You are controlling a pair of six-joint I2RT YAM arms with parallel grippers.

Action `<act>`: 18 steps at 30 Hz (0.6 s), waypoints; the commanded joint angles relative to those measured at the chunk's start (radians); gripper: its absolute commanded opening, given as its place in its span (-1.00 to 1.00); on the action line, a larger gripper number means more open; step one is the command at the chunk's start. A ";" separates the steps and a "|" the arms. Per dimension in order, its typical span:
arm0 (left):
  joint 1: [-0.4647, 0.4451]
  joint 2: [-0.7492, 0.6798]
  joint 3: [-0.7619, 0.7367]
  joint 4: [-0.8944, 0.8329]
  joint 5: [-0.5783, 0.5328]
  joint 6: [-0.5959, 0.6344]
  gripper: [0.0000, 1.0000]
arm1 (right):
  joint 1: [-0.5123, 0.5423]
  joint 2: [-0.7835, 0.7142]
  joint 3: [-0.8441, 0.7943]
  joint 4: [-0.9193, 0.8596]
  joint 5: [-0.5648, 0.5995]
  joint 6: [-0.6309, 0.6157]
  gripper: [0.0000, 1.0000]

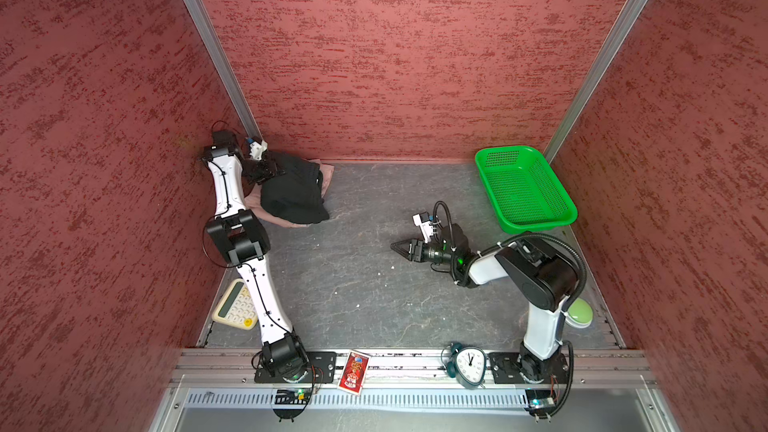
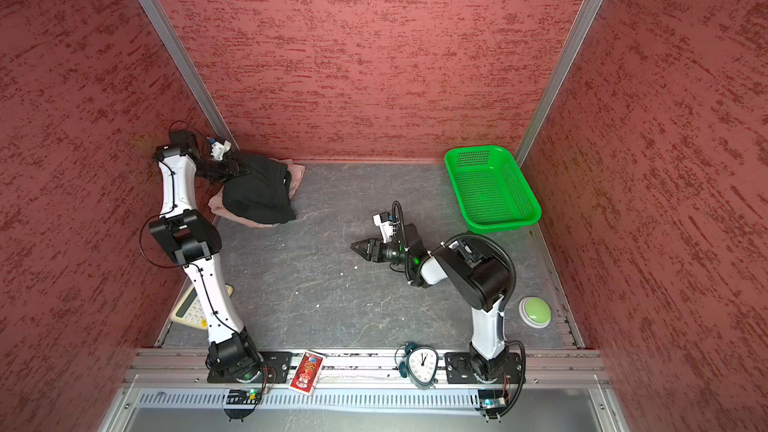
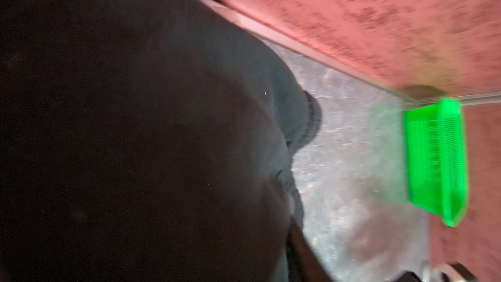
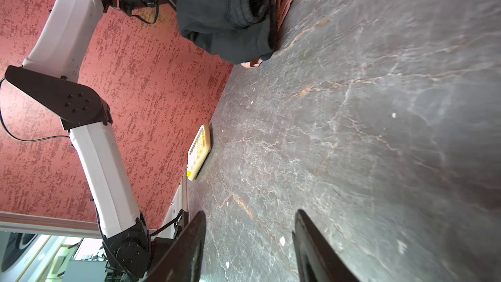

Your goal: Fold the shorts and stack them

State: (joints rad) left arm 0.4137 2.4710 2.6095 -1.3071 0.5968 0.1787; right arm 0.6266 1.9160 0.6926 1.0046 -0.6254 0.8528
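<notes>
Plain black fabric shorts [image 1: 293, 195] lie bunched atop dusty pink fabric shorts [image 1: 328, 171] in the far left corner of the grey table [image 1: 374, 297], seemingly as the stack; beside them I cannot tell how wide the left hand [image 1: 266, 168] stands, while the right hand [image 1: 395, 246] hangs well apart, wide and empty.

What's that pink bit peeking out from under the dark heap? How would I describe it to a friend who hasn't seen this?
Find the far left corner of the grey table, across from the green basket. Crumpled black shorts lie there, with the pink shorts underneath, showing only at the edges. They are the only dusty pink cloth on the table.
</notes>
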 commanded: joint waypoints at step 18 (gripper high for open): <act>-0.290 -0.416 -0.233 0.398 -0.880 0.067 0.99 | 0.039 -0.080 0.054 -0.165 0.067 -0.154 0.16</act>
State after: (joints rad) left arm 0.1287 2.1658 2.4252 -1.0142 -0.2897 0.2665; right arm 0.6613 1.8870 0.7219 0.9035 -0.5987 0.7708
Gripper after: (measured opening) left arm 0.994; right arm 0.580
